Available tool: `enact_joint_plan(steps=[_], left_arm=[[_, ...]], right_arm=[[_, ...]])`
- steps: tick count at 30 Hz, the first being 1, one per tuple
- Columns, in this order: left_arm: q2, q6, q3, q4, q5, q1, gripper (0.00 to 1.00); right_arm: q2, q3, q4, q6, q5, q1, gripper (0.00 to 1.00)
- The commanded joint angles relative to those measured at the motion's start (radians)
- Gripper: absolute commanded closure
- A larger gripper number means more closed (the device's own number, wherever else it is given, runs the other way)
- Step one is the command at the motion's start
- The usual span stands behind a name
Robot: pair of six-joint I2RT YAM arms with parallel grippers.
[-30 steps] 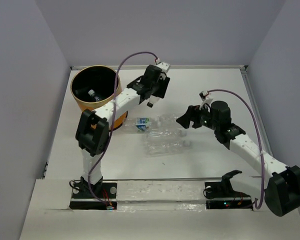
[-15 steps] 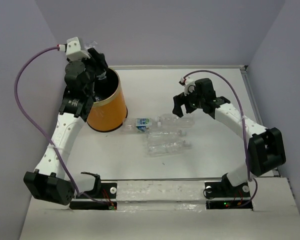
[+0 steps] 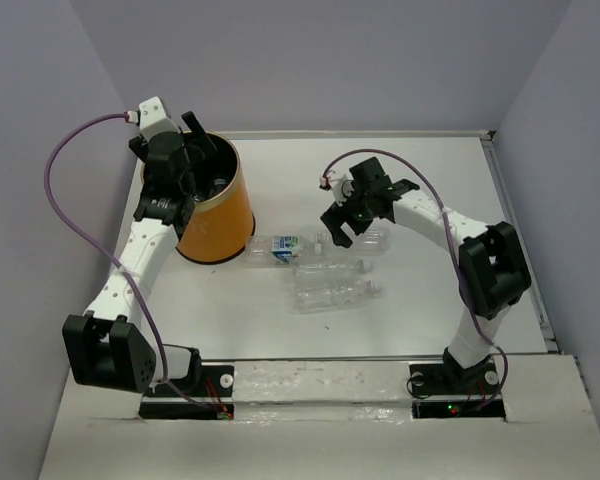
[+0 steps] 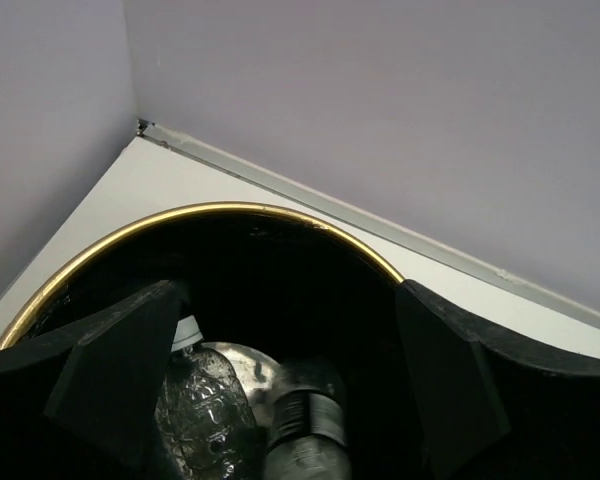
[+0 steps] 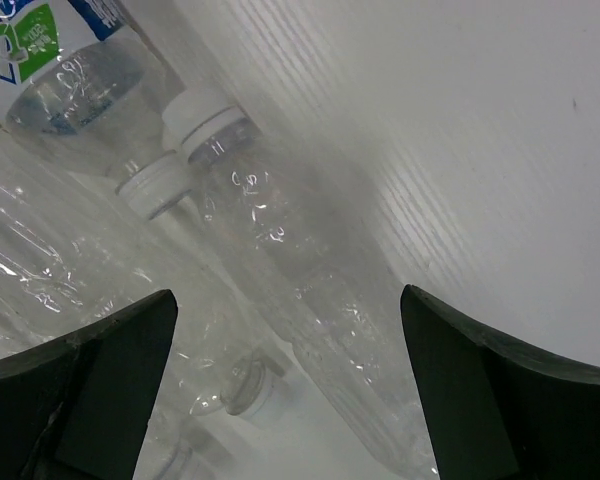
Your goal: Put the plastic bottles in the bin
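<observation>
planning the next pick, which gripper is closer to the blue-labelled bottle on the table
Right. The right gripper hangs open just beside the blue-labelled bottle; the left gripper is over the bin, farther off.

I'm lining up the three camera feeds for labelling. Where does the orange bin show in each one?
Top external: the orange bin stands upper left, tilted, its mouth toward the corner.
Left wrist: its tan rim arcs across the middle, with the black inside below.
Right wrist: not in it.
Shared landmark, in the two views that have it: the metal strip running behind the bin.
</observation>
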Motion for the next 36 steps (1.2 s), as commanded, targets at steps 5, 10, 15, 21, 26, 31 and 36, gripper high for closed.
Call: enact_joint_plan(steps=[5,10,15,21,26,31,36], left_arm=[[-0.228,-0.067,0.006,0.014,0.267,0.003,0.01],[-0.358,-0.107,-0.111,-0.006,0.414,-0.001,0.01],[-0.463,-0.084,-0.224,-0.055,0.528,-0.003,0.01],[-0.525,-0.063,-0.335,-0.135,0.611,-0.005,0.01],[-0.567,-0.029,-0.356,-0.152,0.568,-0.041,0.01],[-0.598,-0.012,-0.35,-0.15,0.574,-0.08,0.01],[-0.66,0.002,-0.369,-0.185,0.559,-0.116,0.01]], right_arm=[[0.132,0.164,-0.127,-0.091,0.061,0.015,0.02],[0.204,0.23,-0.164,-0.114,0.078,0.015,0.04],[0.269,0.301,-0.192,-0.145,0.13,0.015,0.08],[0.289,0.353,-0.206,-0.162,0.199,0.015,0.36],[0.174,0.362,-0.203,-0.145,0.321,0.015,0.43],[0.021,0.413,-0.152,-0.097,0.371,0.049,0.48],[-0.107,0.526,0.012,0.041,0.279,0.142,0.48]])
